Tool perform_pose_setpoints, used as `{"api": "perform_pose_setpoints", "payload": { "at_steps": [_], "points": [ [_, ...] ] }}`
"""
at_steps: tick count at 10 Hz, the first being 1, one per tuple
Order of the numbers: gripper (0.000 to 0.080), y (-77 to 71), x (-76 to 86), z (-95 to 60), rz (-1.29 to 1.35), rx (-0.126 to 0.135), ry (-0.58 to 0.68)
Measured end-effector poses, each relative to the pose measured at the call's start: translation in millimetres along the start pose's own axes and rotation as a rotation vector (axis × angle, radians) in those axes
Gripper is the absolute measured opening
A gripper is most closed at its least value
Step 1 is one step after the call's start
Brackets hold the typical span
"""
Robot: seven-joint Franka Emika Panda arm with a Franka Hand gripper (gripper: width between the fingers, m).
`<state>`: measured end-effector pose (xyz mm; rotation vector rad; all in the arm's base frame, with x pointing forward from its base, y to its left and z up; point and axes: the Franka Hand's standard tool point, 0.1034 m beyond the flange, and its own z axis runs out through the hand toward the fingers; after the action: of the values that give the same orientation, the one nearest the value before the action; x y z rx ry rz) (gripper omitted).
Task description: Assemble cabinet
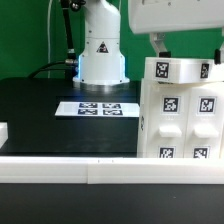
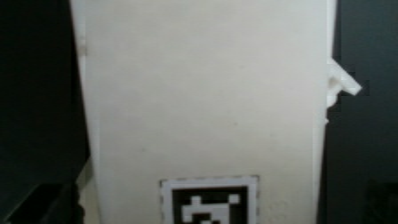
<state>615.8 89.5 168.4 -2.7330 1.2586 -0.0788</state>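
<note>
The cabinet point(image 1: 180, 110) is a large white box with several black-and-white tags, standing upright at the exterior view's right. My gripper point(image 1: 186, 48) reaches down from above with one finger on each side of the cabinet's top. In the wrist view the cabinet point(image 2: 205, 90) fills the frame as a tall white face with one tag point(image 2: 210, 203) near its end. The dark fingers point(image 2: 59, 203) lie at its two sides, but the gripper point(image 2: 208, 212) is open, not shut on the cabinet.
The marker board point(image 1: 100, 108) lies flat on the black table point(image 1: 50, 110) in front of the robot base point(image 1: 100, 55). A small white block point(image 1: 3, 132) shows at the exterior view's left edge. A white rail point(image 1: 100, 172) runs along the front.
</note>
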Motion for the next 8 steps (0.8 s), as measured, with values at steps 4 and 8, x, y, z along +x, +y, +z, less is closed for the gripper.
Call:
{"api": "perform_pose_setpoints", "payload": {
  "at_steps": [4,8],
  "points": [
    [0.0797,-5.3,-1.2,-10.9,-0.030,0.017,-0.012],
    [0.0797,-11.0,-5.8,-11.4,-0.393,0.004,0.008]
  ]
}}
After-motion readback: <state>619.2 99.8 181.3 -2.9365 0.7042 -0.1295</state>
